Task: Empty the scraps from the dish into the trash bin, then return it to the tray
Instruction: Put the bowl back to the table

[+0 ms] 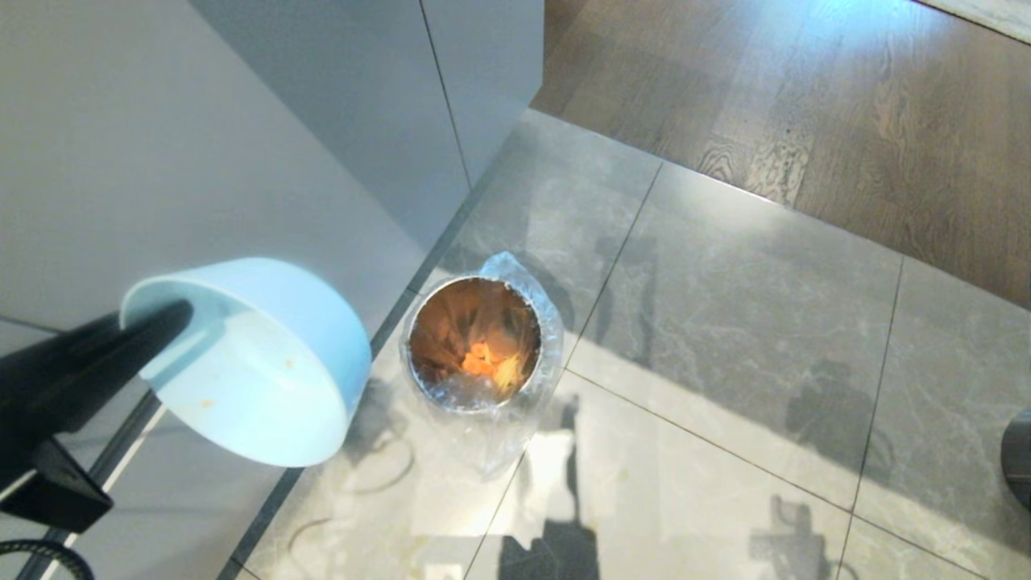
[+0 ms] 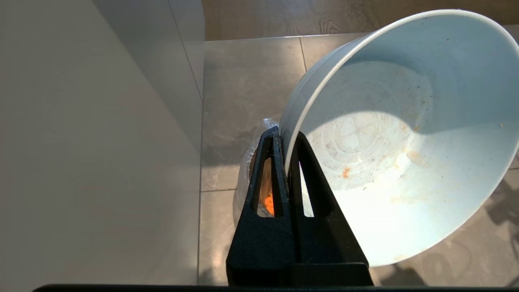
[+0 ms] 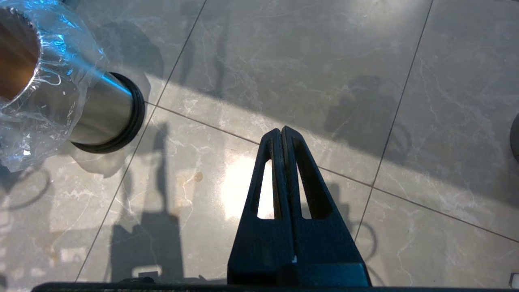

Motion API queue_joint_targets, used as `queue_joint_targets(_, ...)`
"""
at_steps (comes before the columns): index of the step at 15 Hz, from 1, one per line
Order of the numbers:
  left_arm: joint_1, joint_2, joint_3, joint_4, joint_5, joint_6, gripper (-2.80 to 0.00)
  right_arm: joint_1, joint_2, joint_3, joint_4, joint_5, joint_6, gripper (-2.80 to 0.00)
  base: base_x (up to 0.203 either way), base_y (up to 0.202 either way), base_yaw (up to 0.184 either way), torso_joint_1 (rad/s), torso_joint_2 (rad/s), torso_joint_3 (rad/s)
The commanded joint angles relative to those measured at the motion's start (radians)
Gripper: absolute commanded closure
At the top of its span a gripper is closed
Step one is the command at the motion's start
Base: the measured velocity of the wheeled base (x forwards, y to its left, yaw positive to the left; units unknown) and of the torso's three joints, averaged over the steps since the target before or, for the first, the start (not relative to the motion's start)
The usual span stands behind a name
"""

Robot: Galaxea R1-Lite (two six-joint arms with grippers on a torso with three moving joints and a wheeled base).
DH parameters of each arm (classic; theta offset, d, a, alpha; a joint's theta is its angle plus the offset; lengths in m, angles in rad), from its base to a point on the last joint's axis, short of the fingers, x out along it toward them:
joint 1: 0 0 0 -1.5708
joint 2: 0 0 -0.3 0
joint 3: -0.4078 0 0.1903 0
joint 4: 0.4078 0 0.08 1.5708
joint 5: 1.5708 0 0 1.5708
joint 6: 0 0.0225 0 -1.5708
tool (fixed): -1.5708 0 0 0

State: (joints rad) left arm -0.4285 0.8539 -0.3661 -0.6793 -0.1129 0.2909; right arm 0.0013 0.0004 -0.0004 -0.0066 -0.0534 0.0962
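Tilting light blue dish [image 1: 266, 379], smeared orange inside, holds no scraps.

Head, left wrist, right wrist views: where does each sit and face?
Head: high, facing down at the trash bin on the floor; left hand holding the dish.
Left wrist: behind that hand, pinching the dish rim, bin beyond.
Right wrist: behind the shut right hand, over floor tiles.
Shared: all show the bin.

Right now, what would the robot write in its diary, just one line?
left claw: shut on dish rim, tipped | dish: empty, smears only | scraps: in trash bin | right claw: shut, empty | tray: unseen
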Motion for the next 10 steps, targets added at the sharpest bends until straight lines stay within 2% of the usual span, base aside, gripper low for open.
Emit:
queue_joint_targets(1,0.001,-0.102,-0.002,0.049,-0.003,0.000,0.00,0.000,0.000,0.000,0.000,0.000,0.000,0.00,0.000,0.000,0.000,0.000,0.00,0.000)
queue_joint_targets(4,0.002,-0.187,0.000,0.126,-0.004,-0.002,0.00,0.000,0.000,0.000,0.000,0.000,0.002,0.00,0.000,0.000,0.000,0.000,0.00,0.000)
queue_joint_targets(6,0.002,-0.277,-0.002,0.220,0.001,-0.013,0.00,0.000,0.000,0.000,0.000,0.000,0.001,0.00,0.000,0.000,0.000,0.000,0.00,0.000)
queue_joint_targets(8,0.009,-0.383,-0.002,0.332,0.005,-0.049,0.00,0.000,0.000,0.000,0.000,0.000,0.000,0.00,0.000,0.000,0.000,0.000,0.00,0.000)
queue_joint_targets(10,0.056,-0.468,0.007,0.421,0.006,-0.097,0.00,0.000,0.000,0.000,0.000,0.000,0.000,0.00,0.000,0.000,0.000,0.000,0.00,0.000)
